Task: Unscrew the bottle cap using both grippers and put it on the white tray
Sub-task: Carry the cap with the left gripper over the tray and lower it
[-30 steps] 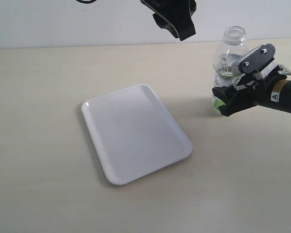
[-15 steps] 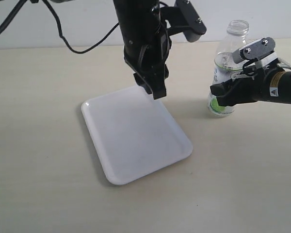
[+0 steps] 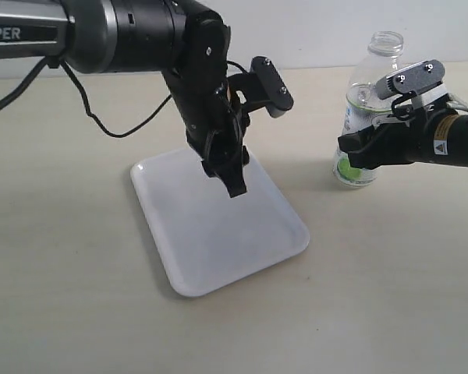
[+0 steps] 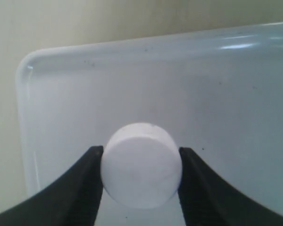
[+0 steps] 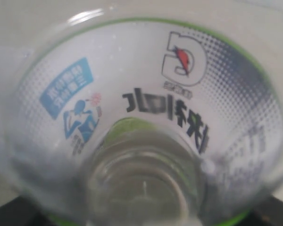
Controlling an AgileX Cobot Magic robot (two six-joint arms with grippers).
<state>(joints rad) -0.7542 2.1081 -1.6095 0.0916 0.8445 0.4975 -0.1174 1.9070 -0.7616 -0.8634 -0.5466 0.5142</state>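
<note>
The white bottle cap (image 4: 141, 165) is pinched between the two black fingers of my left gripper (image 4: 141, 162), just above the white tray (image 4: 203, 84). In the exterior view that gripper (image 3: 232, 183) points down over the far half of the tray (image 3: 218, 234), and its fingers hide the cap. The clear bottle (image 3: 372, 70) stands upright at the right with its threaded neck open. My right gripper (image 3: 374, 117) is shut on its labelled body from the side. The label (image 5: 132, 94) fills the right wrist view.
A black cable (image 3: 109, 125) hangs from the left arm and trails over the beige table (image 3: 62, 296) behind the tray. The left arm's bulky body (image 3: 140, 35) spans the upper left of the exterior view.
The left arm has come down from the top of the view and now hangs low over the tray with the cap. The bottle and the right gripper shifted slightly, then held still.
</note>
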